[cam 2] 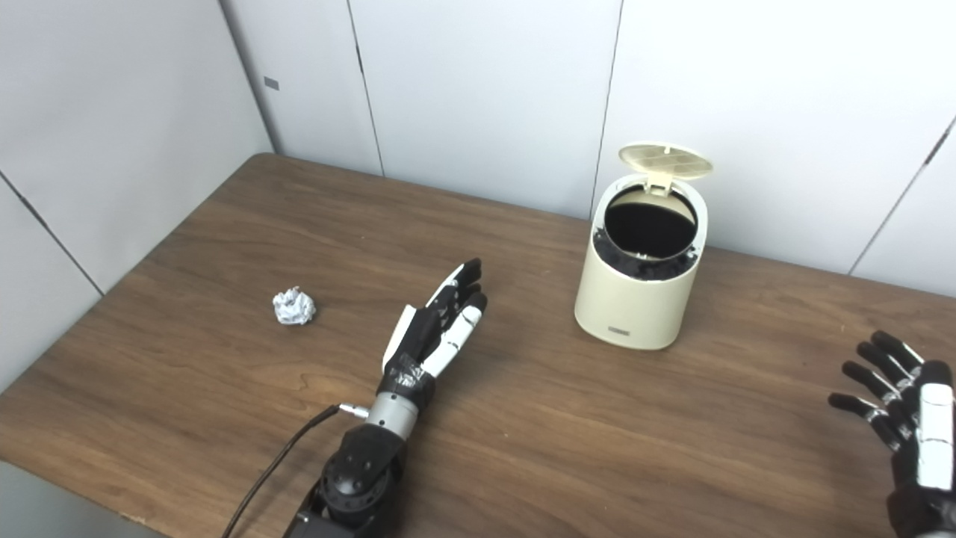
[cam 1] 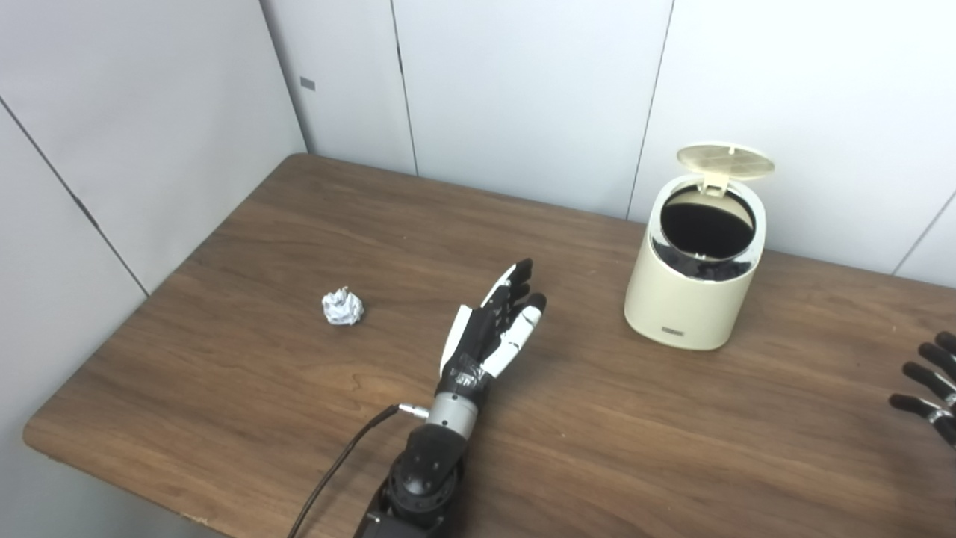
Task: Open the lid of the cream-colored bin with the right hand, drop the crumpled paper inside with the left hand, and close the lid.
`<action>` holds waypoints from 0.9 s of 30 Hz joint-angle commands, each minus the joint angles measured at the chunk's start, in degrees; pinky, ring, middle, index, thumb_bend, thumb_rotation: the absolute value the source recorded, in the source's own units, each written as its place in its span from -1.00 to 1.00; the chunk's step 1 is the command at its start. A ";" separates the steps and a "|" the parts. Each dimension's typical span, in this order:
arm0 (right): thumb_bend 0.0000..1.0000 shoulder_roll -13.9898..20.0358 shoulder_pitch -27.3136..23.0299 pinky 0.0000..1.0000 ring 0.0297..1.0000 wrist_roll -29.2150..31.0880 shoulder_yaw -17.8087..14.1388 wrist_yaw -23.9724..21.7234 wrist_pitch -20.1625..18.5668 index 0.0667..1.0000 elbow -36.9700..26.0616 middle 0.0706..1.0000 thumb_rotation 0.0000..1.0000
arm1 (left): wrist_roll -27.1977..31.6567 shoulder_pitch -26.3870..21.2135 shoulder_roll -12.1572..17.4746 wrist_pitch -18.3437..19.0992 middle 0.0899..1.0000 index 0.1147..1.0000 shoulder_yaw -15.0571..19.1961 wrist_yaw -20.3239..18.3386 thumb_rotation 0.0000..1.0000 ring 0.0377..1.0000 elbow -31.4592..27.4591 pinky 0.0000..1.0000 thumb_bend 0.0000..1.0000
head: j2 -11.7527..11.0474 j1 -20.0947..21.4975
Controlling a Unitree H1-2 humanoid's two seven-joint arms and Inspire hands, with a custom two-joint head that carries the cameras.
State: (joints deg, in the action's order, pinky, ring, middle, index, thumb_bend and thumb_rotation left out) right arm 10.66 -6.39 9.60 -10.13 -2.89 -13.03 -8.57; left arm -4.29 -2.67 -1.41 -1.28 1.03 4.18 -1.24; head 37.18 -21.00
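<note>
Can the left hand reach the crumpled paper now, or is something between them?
Probably yes. The left hand is open, and only bare table lies between it and the crumpled paper to its left.

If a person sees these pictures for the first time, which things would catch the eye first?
Probably the cream bin at the back right of the table, its lid standing open. Next, the left hand, open at the centre, and the crumpled paper lying apart on its left.

Cream bin (cam 2: 636, 299) standing far right on the counter (cam 2: 224, 246), lid (cam 2: 665, 161) tilting open, crumpled paper (cam 2: 293, 307) lying left, left hand (cam 2: 433, 332) and right hand (cam 2: 907, 426) hovering empty, fingers spreading.
</note>
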 commanded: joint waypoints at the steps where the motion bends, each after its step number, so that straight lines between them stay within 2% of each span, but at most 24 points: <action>1: 0.02 0.14 -1.22 0.36 0.65 1.01 -0.20 -0.40 0.84 0.63 -2.82 0.69 0.86 | -1.09 -0.74 0.06 1.23 0.90 0.89 0.42 0.99 0.04 0.93 -2.84 0.96 0.17 | 0.02 -0.09; 3: 0.04 0.11 -1.29 0.44 0.70 1.43 -0.04 -0.68 0.78 0.68 -3.06 0.73 0.84 | -1.87 -1.00 0.28 3.32 0.86 0.83 0.64 1.22 -0.18 0.85 -5.03 0.85 0.27 | 0.00 -0.24; 7: 0.02 -0.22 -1.31 0.54 0.75 0.89 0.36 -0.08 -0.07 0.72 -3.92 0.78 0.88 | -8.01 -1.75 3.36 6.06 0.78 0.81 -0.03 1.01 -0.29 0.73 -9.28 0.68 0.40 | -0.23 -0.33; 10: 0.00 -0.59 -1.35 0.59 0.77 -0.19 0.72 0.74 -0.68 0.75 -4.54 0.80 0.91 | -10.26 -2.63 6.03 9.32 0.78 0.80 0.51 -0.01 -0.36 0.73 -12.94 0.68 0.47 | -0.32 -0.33; 19: -0.07 -1.32 -1.34 0.77 0.85 -1.04 1.10 1.46 -2.06 0.83 -5.86 0.86 1.00 | -14.09 -6.00 15.58 15.72 0.85 0.83 2.20 -4.32 -0.55 0.83 -19.85 0.78 0.67 | -0.49 -0.60; 23: -0.12 -1.67 -1.52 0.82 0.87 -0.65 0.96 1.38 -2.39 0.84 -6.22 0.88 1.00 | -16.81 -8.07 21.02 21.52 0.86 0.81 3.36 -7.56 -0.55 0.85 -22.76 0.77 0.77 | -0.30 -1.44; 27: -0.13 -1.77 -1.64 0.83 0.88 -0.12 0.78 1.26 -2.45 0.84 -6.28 0.88 1.00 | -19.05 -9.29 25.25 25.54 0.87 0.78 3.91 -9.79 -0.50 0.90 -23.25 0.82 0.79 | -0.41 -1.95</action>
State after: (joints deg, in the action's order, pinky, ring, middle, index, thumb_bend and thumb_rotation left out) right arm 8.92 -6.37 8.83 -9.03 -1.66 -16.13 -12.38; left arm -22.01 -10.16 22.40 23.88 4.65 -5.33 -22.56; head 36.74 -23.02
